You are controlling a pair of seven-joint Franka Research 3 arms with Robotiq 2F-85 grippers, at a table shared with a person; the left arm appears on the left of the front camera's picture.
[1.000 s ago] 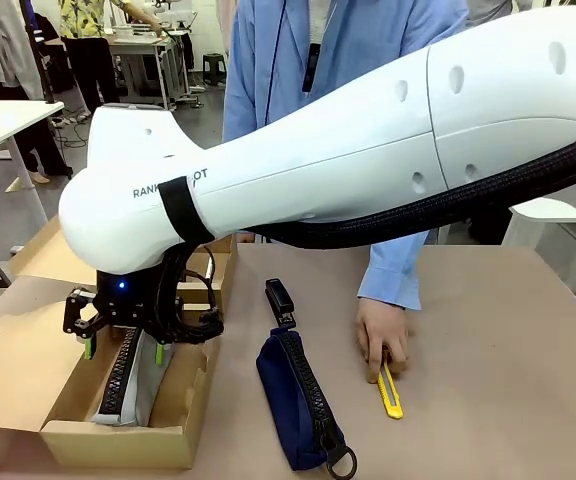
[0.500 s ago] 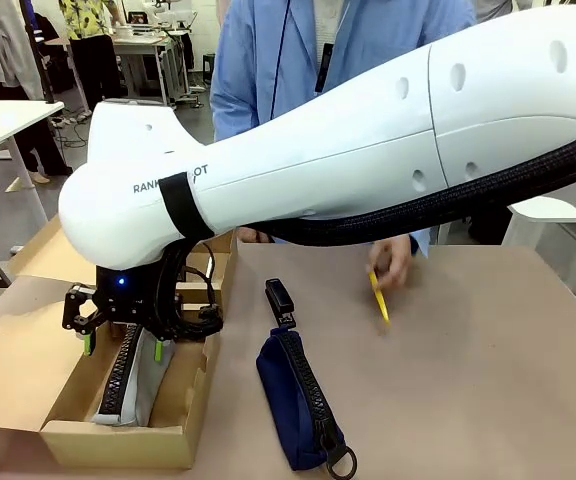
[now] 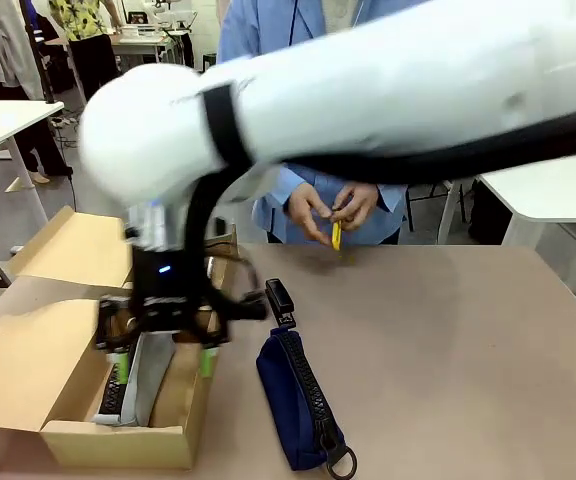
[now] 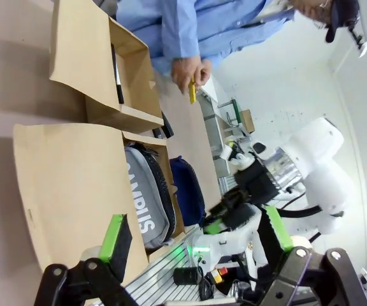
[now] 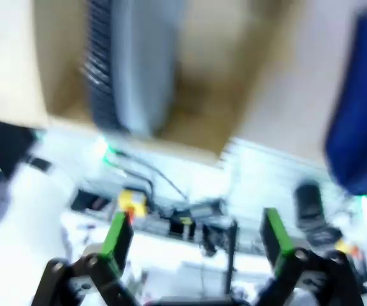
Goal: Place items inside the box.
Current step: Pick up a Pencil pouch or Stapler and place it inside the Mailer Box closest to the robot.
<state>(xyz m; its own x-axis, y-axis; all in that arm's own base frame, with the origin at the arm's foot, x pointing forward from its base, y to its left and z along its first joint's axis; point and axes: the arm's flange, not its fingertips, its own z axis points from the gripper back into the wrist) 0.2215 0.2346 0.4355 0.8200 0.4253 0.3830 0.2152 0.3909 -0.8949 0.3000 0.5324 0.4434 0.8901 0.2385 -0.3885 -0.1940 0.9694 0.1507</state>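
Front view: the right gripper [image 3: 165, 362] hangs wide open, empty, over the box [image 3: 118, 445] holding a grey pouch [image 3: 146, 385]; the left gripper [image 4: 196, 233] gapes empty too. The navy pouch [image 3: 298, 400] lies on the bench [image 3: 468, 380] just beside the box: soft, light, probably best pinched across its middle.

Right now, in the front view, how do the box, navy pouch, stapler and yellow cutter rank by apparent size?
1. box
2. navy pouch
3. stapler
4. yellow cutter: smallest as seen, though partly hidden in the person's hands and farther away.
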